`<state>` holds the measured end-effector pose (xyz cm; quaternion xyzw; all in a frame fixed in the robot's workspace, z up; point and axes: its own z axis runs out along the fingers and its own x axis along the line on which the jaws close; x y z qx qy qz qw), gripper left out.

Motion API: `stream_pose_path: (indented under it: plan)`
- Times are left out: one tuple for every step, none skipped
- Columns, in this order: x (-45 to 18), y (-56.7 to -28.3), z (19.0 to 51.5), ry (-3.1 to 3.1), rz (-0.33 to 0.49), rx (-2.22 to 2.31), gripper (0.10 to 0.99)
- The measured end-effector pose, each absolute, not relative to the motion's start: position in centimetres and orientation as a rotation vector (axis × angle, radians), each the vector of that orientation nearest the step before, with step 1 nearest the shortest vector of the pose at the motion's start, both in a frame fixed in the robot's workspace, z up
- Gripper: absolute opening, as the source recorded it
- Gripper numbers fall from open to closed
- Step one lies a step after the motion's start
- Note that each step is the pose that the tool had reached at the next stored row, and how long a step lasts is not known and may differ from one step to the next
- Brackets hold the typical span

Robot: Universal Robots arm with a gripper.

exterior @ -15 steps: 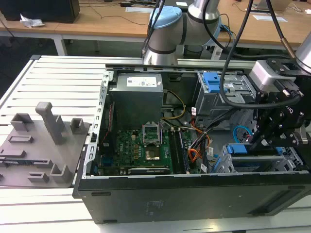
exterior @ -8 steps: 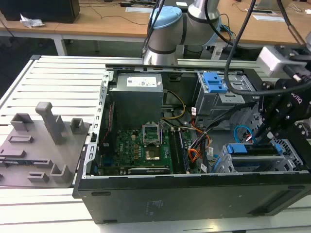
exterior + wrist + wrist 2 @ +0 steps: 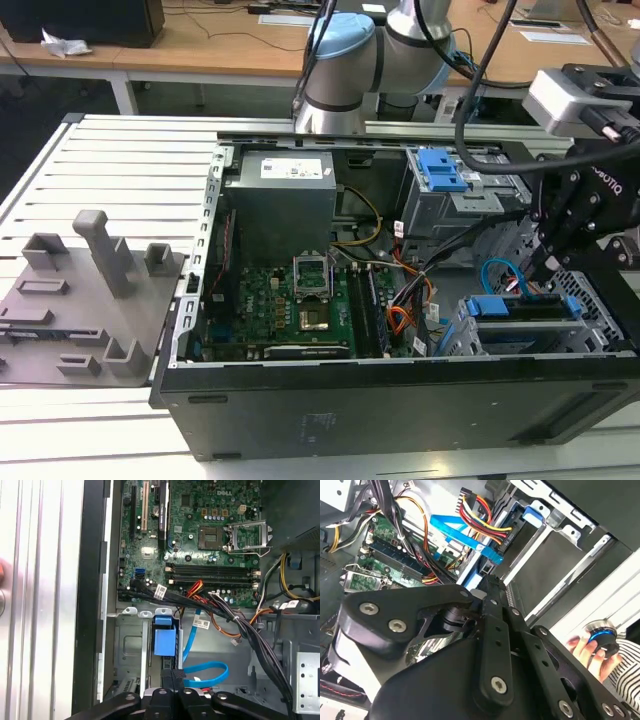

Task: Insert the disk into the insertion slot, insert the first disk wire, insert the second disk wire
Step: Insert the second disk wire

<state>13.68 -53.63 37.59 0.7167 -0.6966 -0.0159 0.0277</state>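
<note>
The black gripper (image 3: 171,677), fingers pressed together, sits at the rear edge of the blue-caddied silver disk (image 3: 520,308), seated in the low silver insertion slot (image 3: 590,300). Beyond loops the light-blue second disk wire (image 3: 207,672). Wiring seems underway, demanding fine alignment.

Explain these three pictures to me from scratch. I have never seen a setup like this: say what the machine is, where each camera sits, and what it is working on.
A robot arm with a black gripper works inside an opened computer case lying on a slatted table. The exterior view watches from off the arm; both wrist views ride near the gripper, looking into the case. The disk, in its blue caddy, sits in the insertion slot. The gripper is down at the disk's end, beside the looping light-blue second disk wire and a bundle of red, orange and black wires. The green motherboard lies nearby.
</note>
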Motion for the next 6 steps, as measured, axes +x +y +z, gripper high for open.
stream_pose_path:
  plan:
    - [13.67, -53.62, 37.60, -2.150, -0.049, 2.213, 0.106]
    - [13.66, -53.62, 37.59, -2.151, -0.049, 2.213, 0.106]
    - [13.65, -53.62, 37.59, -2.151, -0.049, 2.213, 0.106]
    - [13.65, -53.62, 37.59, -2.151, -0.049, 2.213, 0.106]
    - [13.65, -53.62, 37.59, -2.151, -0.049, 2.213, 0.106]
    - [13.65, -53.62, 37.59, -2.151, -0.049, 2.213, 0.106]
